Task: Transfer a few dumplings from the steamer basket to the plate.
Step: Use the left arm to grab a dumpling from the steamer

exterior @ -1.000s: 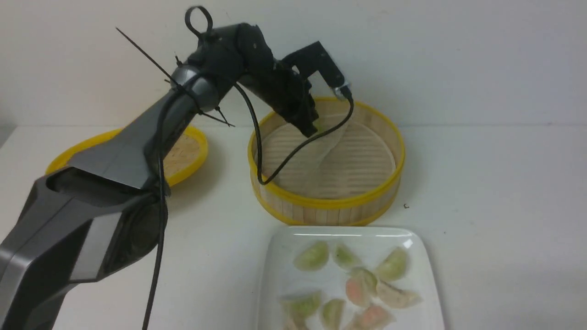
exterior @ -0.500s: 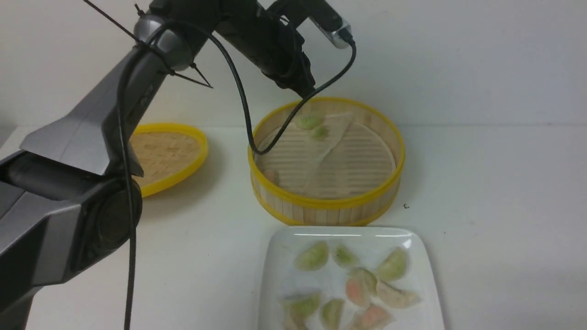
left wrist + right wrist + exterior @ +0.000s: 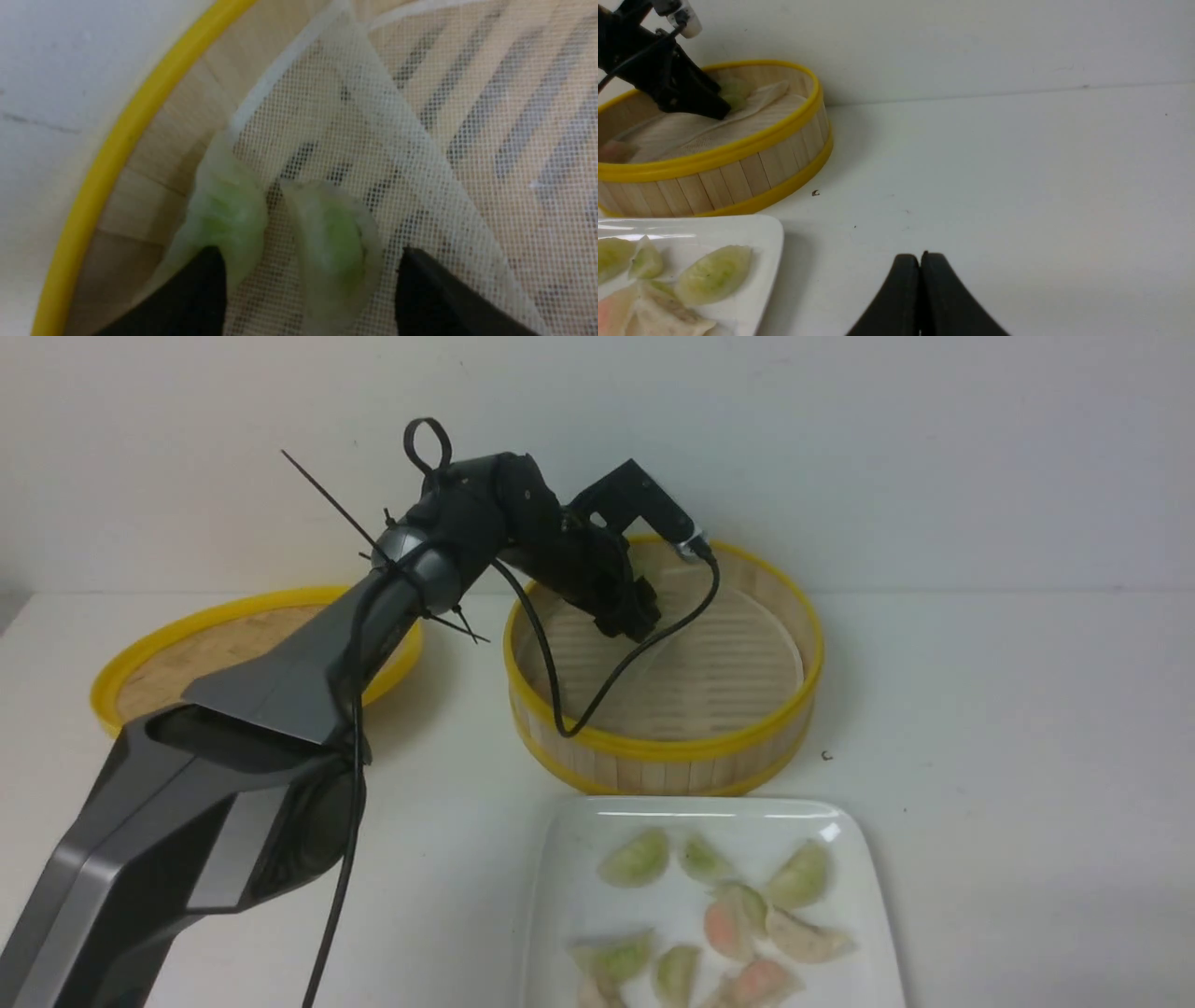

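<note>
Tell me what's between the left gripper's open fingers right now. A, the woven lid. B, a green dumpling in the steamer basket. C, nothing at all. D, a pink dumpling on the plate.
B: the left wrist view shows the left gripper open, with a green dumpling between its fingers, inside the steamer basket.

basket (image 3: 653, 767): yellow rims, pale tan strip wall, striped slat floor. liner (image 3: 420, 140): white, fine grid mesh. two dumplings (image 3: 329, 235) in basket: translucent, green centres. plate (image 3: 557, 896): glossy white. dumplings on plate: pale green, pink-orange, whitish. lid (image 3: 187, 653): yellow rim, tan woven face. left arm (image 3: 299, 663): grey links, black wrist. left gripper (image 3: 310, 249), right gripper (image 3: 920, 255): black. table (image 3: 1008, 709): white, one small dark speck (image 3: 826, 756). back wall (image 3: 934, 429): plain off-white.
</note>
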Available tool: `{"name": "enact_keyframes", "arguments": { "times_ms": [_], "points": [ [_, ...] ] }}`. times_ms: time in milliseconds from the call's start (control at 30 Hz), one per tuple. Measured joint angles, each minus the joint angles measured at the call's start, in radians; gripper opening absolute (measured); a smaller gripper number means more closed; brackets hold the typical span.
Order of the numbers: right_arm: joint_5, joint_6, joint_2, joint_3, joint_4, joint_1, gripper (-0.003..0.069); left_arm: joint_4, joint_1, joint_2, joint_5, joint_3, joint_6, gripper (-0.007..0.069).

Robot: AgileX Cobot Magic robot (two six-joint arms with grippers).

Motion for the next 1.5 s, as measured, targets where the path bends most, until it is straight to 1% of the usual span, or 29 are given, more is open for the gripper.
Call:
{"name": "enact_keyframes", "arguments": {
  "times_ms": [133,200,233,267,300,367,400,500,600,833,1000,1067,1133,1200,1267,1300,1333,1367,1400,1467,1500],
  "points": [
    [0.000,0.001,0.000,0.000,0.000,0.000,-0.0015,-0.021,0.000,0.010,-0.012,-0.002,0.037,0.0455],
    [0.000,0.001,0.000,0.000,0.000,0.000,-0.0015,-0.052,0.000,0.018,-0.030,-0.003,0.060,0.0421],
    [0.000,0.001,0.000,0.000,0.000,0.000,-0.0015,-0.060,0.001,0.019,-0.035,-0.003,0.067,0.0371],
    [0.000,0.001,0.000,0.000,0.000,0.000,-0.0015,-0.064,0.002,0.021,-0.036,-0.003,0.069,0.0342],
    [0.000,0.001,0.000,0.000,0.000,0.000,-0.0015,-0.065,0.002,0.021,-0.038,-0.003,0.068,0.0330],
    [0.000,0.001,0.000,0.000,0.000,0.000,-0.0015,-0.080,0.005,0.025,-0.047,-0.003,0.064,0.0165],
    [0.000,0.001,0.000,0.000,0.000,0.000,-0.0015,-0.085,0.005,0.026,-0.048,-0.003,0.060,0.0112],
    [0.000,0.001,0.000,0.000,0.000,0.000,-0.0015,-0.092,0.005,0.014,-0.029,-0.003,0.034,0.0041],
    [0.000,0.001,0.000,0.000,0.000,0.000,-0.0015,-0.079,0.006,-0.018,0.038,0.000,0.022,0.0001],
    [0.000,0.001,0.000,0.000,0.000,0.000,-0.0015,-0.067,0.019,-0.146,0.153,0.000,-0.012,-0.0006],
    [0.000,0.001,0.000,0.000,0.000,0.000,-0.0015,-0.072,0.019,-0.171,0.164,-0.001,-0.004,-0.0006],
    [0.000,0.001,0.000,0.000,0.000,0.000,-0.0015,-0.078,0.017,-0.161,0.146,-0.001,0.022,-0.0006],
    [0.000,0.002,0.000,0.000,0.000,0.000,-0.0015,-0.107,0.011,-0.131,0.095,-0.001,0.083,0.0004],
    [0.000,0.002,0.000,0.000,0.000,0.000,-0.0015,-0.135,0.010,-0.101,0.062,-0.001,0.134,0.0033],
    [0.000,0.002,0.000,0.000,0.000,0.000,-0.0015,-0.159,0.010,-0.068,0.043,-0.001,0.170,0.0088],
    [0.000,0.002,0.000,0.000,0.000,0.000,-0.0015,-0.159,0.010,-0.068,0.043,-0.001,0.170,0.0088],
    [0.000,0.002,0.000,0.000,0.000,0.000,-0.0015,-0.158,0.010,-0.045,0.059,0.001,0.153,0.0143],
    [0.000,0.002,0.000,0.000,0.000,0.000,-0.0015,-0.157,0.010,-0.042,0.062,0.001,0.147,0.0149],
    [0.000,0.002,0.000,0.000,0.000,0.000,-0.0015,-0.142,0.010,-0.037,0.083,0.001,0.083,0.0181],
    [0.000,0.002,0.000,0.000,0.000,0.000,-0.0015,-0.094,0.011,-0.043,0.130,0.002,-0.065,0.0195],
    [0.000,0.002,0.000,0.000,0.000,0.000,-0.0015,-0.087,0.011,-0.045,0.140,0.002,-0.083,0.0195]
  ]
}}
